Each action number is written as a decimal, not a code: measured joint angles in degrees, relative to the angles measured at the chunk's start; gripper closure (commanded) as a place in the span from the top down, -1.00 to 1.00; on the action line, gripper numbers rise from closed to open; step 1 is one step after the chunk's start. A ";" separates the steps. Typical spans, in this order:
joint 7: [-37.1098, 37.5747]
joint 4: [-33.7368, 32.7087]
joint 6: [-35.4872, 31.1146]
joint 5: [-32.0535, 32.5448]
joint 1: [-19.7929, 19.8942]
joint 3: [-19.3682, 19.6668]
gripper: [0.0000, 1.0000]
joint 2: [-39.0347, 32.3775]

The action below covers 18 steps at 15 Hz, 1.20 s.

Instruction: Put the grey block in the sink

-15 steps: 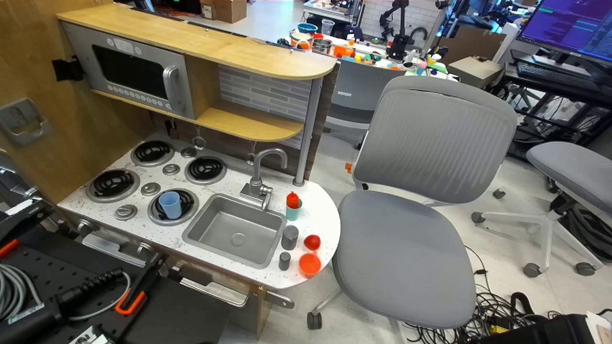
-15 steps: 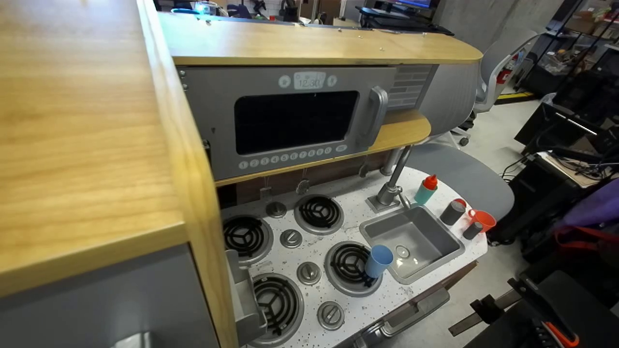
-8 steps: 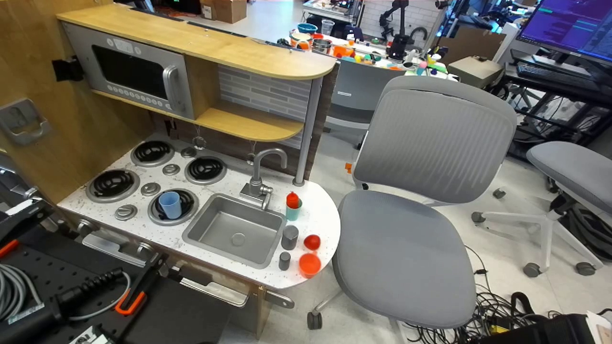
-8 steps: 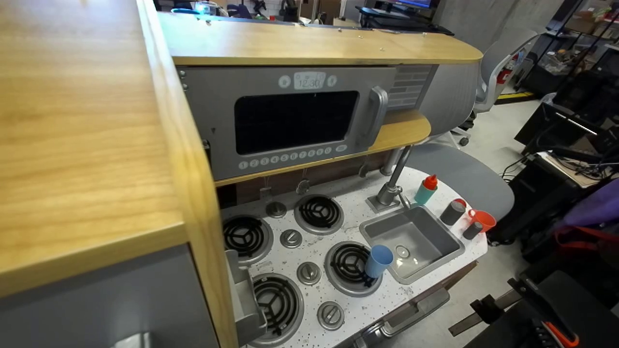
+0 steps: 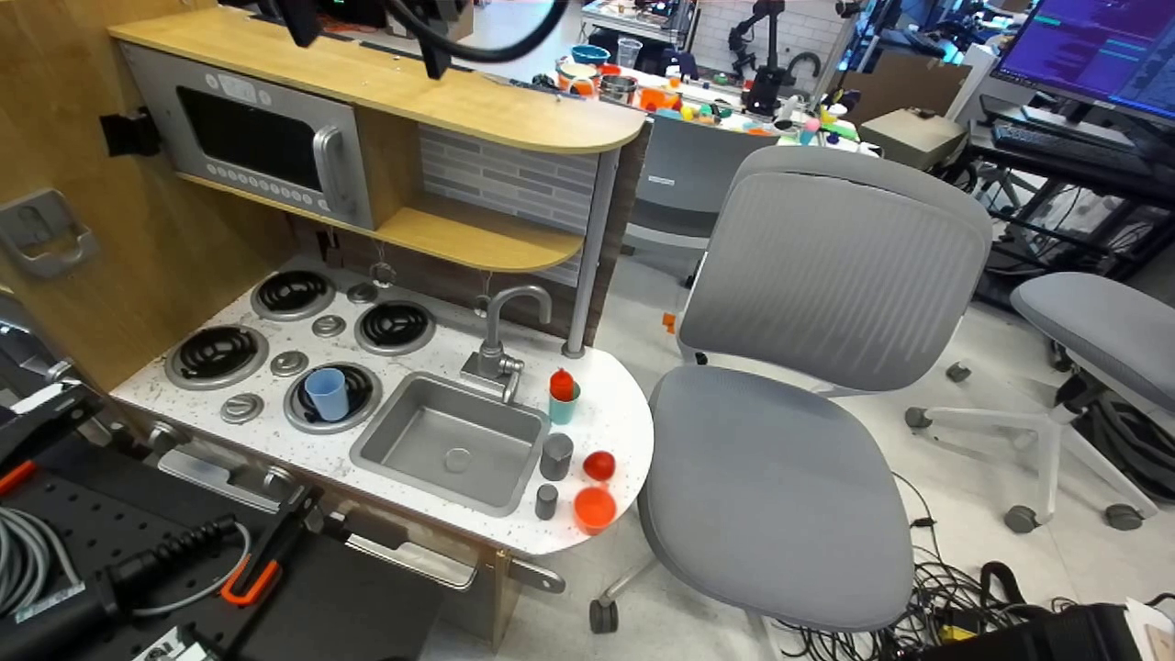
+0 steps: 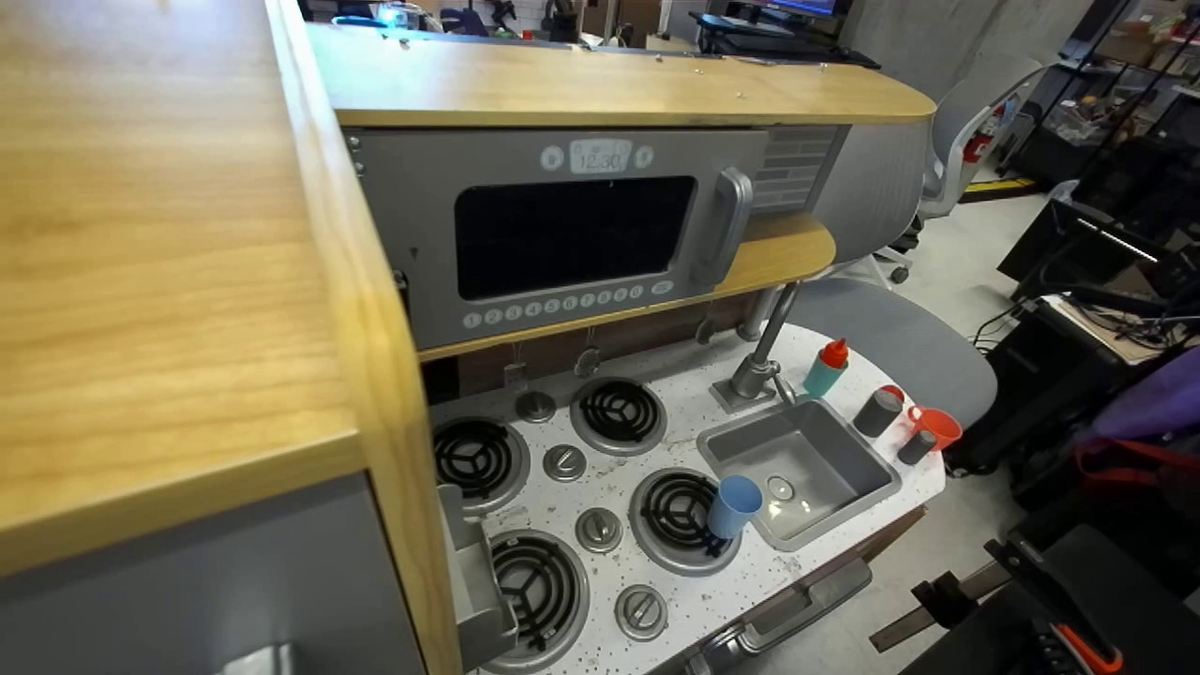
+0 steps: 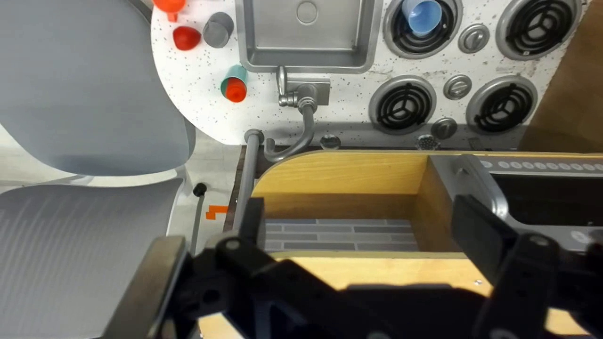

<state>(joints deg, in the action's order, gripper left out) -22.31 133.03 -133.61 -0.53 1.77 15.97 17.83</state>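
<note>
Newly in sight at the top edge of an exterior view is the gripper (image 5: 372, 55), its fingers (image 7: 253, 220) spread wide in the wrist view. Left to right on the counter (image 5: 608, 395): a blue cup (image 5: 328, 393) on a burner (image 5: 363, 395); the sink (image 5: 413, 442); just beside its right rim, a small grey block (image 5: 546, 502) and a large grey block (image 5: 555, 457), though I cannot tell which the task means; a teal cup (image 5: 563, 411) with a red top (image 5: 561, 384); an orange cup (image 5: 595, 510); a red piece (image 5: 599, 465).
</note>
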 measured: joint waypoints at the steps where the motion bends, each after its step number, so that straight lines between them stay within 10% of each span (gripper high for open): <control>1: 0.00 -1.01 -0.15 0.00 0.39 0.09 1.00 -2.13; 18: -8.73 -13.87 -5.76 -6.96 12.01 -2.01 1.00 -32.42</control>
<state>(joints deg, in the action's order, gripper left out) -31.04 119.16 -139.36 -7.49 13.78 13.96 -14.60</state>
